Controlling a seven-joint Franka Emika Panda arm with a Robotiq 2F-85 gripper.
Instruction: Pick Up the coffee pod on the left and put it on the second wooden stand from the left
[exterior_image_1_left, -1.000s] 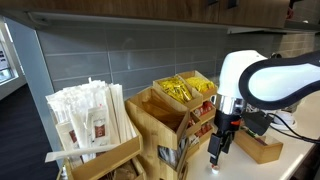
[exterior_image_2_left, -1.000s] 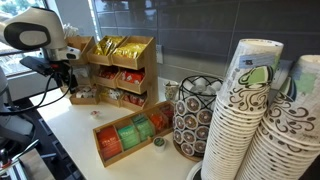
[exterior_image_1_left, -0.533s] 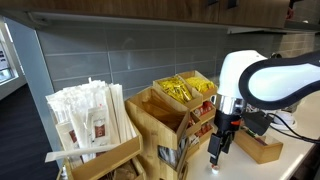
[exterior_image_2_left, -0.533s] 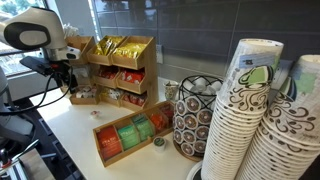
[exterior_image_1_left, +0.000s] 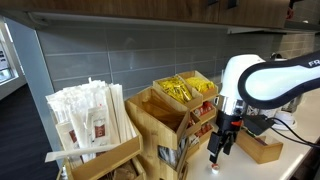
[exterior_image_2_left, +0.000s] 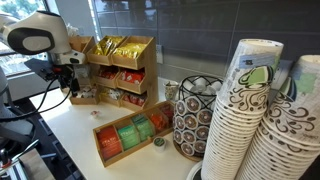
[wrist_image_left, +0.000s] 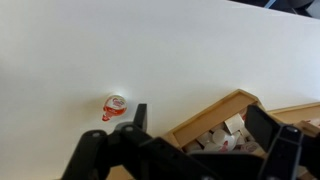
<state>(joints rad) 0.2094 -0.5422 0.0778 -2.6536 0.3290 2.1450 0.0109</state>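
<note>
Hand (wrist_image_left: 199, 120) open over counter (wrist_image_left: 150, 50); coffee pod (wrist_image_left: 115, 106) near wooden stand (wrist_image_left: 216, 105).

Counts on the worktop (exterior_image_2_left: 85, 122)
In an exterior view: two stacks of paper cups (exterior_image_2_left: 240, 115), one round patterned holder (exterior_image_2_left: 193, 128) of small pods, one flat wooden tray (exterior_image_2_left: 106, 152) of tea packets, one tiered wooden rack (exterior_image_2_left: 120, 75), one loose pod (exterior_image_2_left: 158, 142). In an exterior view, one bin of paper-wrapped sticks (exterior_image_1_left: 90, 118). In the wrist view, one coffee pod (wrist_image_left: 115, 106).
</note>
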